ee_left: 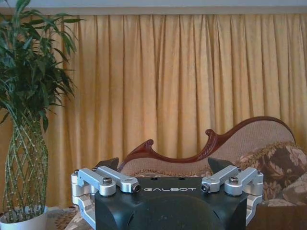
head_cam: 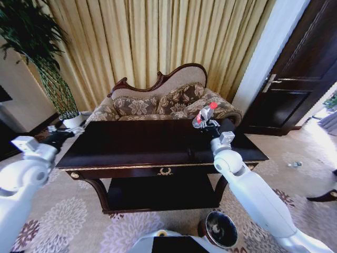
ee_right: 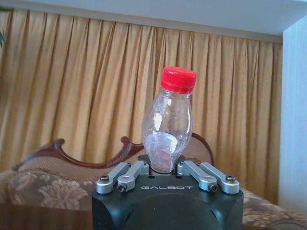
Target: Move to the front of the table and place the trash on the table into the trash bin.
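The trash, a small clear plastic bottle with a red cap, stands upright in my right gripper, which is shut on its middle. In the head view this bottle and the right gripper are over the far right part of the dark glossy table. My left gripper is open with nothing between its fingers; it hangs off the table's left end. The round dark trash bin stands on the carpet below the table's front right corner.
A carved-back patterned sofa stands right behind the table, with gold curtains beyond. A tall plant in a white pot is at the far left. A dark door is at the right. A small object lies on the carpet.
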{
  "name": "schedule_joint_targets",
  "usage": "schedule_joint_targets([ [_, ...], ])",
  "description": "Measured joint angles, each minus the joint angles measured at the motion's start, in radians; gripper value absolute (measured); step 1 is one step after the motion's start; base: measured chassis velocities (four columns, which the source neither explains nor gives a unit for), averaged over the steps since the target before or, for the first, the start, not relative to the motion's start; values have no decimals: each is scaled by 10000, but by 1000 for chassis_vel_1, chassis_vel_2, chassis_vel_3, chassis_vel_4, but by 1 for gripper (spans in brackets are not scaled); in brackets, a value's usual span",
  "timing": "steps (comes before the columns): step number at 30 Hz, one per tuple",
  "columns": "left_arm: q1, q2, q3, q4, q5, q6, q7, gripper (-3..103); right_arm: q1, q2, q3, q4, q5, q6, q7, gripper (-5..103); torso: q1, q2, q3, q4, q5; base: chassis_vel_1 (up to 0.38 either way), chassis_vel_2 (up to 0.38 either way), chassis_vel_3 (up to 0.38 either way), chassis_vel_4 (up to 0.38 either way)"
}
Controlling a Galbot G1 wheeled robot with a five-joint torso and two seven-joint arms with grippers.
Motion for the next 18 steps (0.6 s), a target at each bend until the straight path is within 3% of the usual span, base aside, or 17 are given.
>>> schedule_joint_targets([
  [18,78,-221,-47,-117,69,135,-64,100,-534,0,378,157,6,-69,-258,21,0,-1,1,0,1,10,-9,-11,8],
])
